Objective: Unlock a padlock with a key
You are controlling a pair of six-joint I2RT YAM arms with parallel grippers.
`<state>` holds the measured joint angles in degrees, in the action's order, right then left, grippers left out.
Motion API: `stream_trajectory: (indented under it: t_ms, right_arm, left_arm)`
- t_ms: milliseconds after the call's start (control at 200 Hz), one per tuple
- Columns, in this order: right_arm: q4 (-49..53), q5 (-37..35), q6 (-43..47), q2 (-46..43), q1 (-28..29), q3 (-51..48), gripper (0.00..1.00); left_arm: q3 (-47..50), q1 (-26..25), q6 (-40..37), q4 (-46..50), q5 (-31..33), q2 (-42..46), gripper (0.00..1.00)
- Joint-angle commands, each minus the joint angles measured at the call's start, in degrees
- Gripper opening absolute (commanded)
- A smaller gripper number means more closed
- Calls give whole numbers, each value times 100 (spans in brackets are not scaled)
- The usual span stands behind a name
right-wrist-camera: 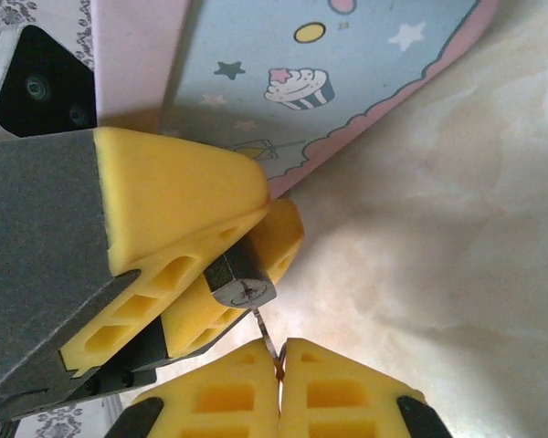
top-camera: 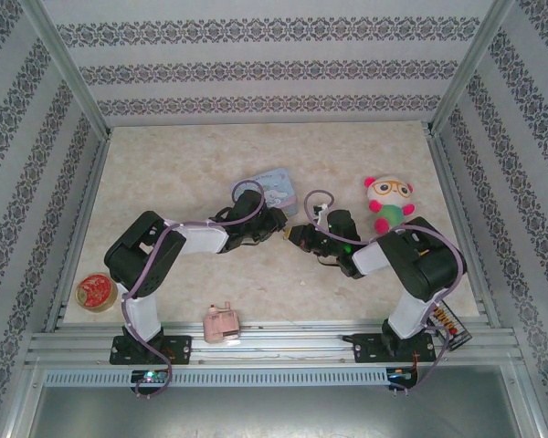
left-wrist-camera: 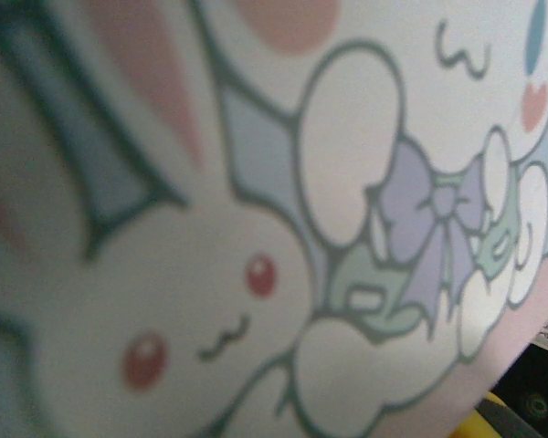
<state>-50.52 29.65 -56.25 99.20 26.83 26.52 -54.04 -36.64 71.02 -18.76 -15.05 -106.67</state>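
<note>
two robot arms are shown tip to tip over the middle of the bench [top-camera: 164, 164], just in front of a blue cartoon tin [top-camera: 270, 187]. in the right wrist view, the padlock [right-wrist-camera: 243, 285] is gripped between the yellow fingers of the left tool [right-wrist-camera: 276, 214] and held clear of the bench, its silver end face turned outward. the key [right-wrist-camera: 263, 330] is pinched in the closed right tool [right-wrist-camera: 279, 383], and its tip is touching the edge of that face; whether it is in the keyhole cannot be told. a plush [top-camera: 388, 205] is set to the right, and a pink toy [top-camera: 221, 324] lies by the front edge.
</note>
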Motion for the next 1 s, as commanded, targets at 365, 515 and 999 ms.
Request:
stream_trajectory:
  t_ms: [365, 515, 999]
  right_arm:
    - [354, -1111, 729, -704, 79, 783, 14]
    - [312, -927, 633, -445, 50, 956, 13]
    - [442, -1036, 829, -457, 86, 861, 17]
  left_arm:
    - [20, -264, 121, 583, -962, -212, 15]
    - [-14, -282, 92, 576, -1015, -211, 15]
    - [11, -274, 144, 521, -988, -188, 15]
